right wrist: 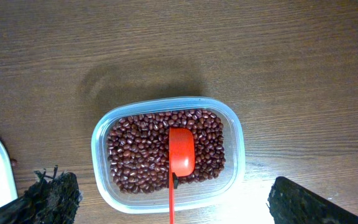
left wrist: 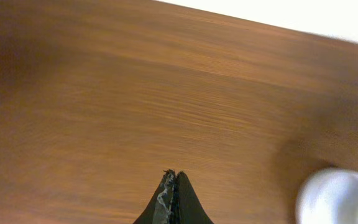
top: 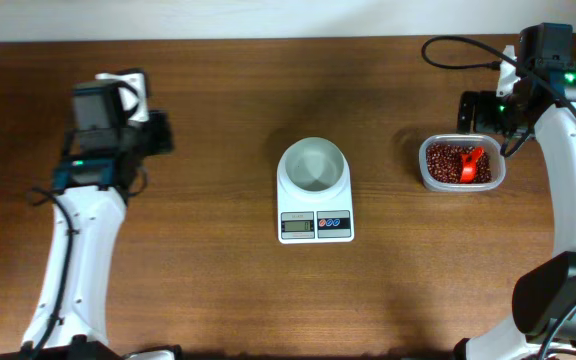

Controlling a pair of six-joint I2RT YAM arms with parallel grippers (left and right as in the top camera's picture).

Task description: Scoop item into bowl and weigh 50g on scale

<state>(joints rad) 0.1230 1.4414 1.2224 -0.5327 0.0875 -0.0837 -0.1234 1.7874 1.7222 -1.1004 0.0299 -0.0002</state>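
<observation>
The beans [right wrist: 138, 152] fill a clear tub [right wrist: 236, 146] with a red scoop [right wrist: 181, 149], below the wide-open right tool [right wrist: 174, 198]; the bowl [top: 313, 166] sits on the scale [top: 315, 226] mid-worktop [top: 198, 290], the left tool [left wrist: 173, 182] closed.

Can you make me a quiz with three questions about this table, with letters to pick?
1. Where is the bowl? A: on the scale. B: on bare wood. C: in a gripper.
2. What colour is the scoop? A: blue. B: orange-red. C: green.
3. How is the left gripper? A: wide open. B: shut. C: gripping the scoop.
Answers: 1 A, it sits on the scale's top. 2 B, bright against the dark beans in the container. 3 B, its fingers meet with nothing between.
</observation>
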